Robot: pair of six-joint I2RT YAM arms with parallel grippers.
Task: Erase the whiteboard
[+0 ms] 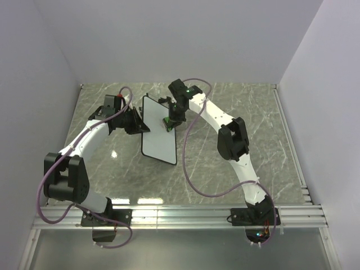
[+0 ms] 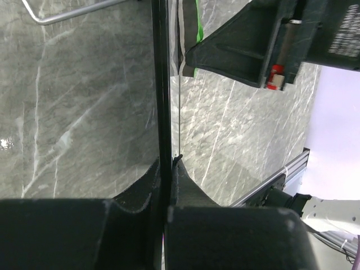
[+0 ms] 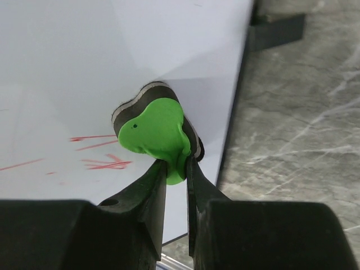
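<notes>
The whiteboard [image 1: 157, 132] stands propped up at mid-table, white with a thin black frame. My left gripper [image 1: 139, 121] is shut on its left edge; in the left wrist view the black frame edge [image 2: 161, 84] runs up from between my closed fingers [image 2: 185, 185]. My right gripper [image 1: 170, 121] is shut on the green eraser [image 3: 156, 132] and presses its grey felt side against the board face [image 3: 84, 56]. Red scribbles [image 3: 101, 151] show on the board just left of the eraser. The eraser also shows in the left wrist view [image 2: 198, 25].
Grey marble tabletop [image 1: 242, 107] surrounds the board. White walls enclose the back and sides. An aluminium rail [image 1: 185, 214] runs along the near edge at the arm bases. A black stand foot [image 3: 275, 28] sits behind the board's corner.
</notes>
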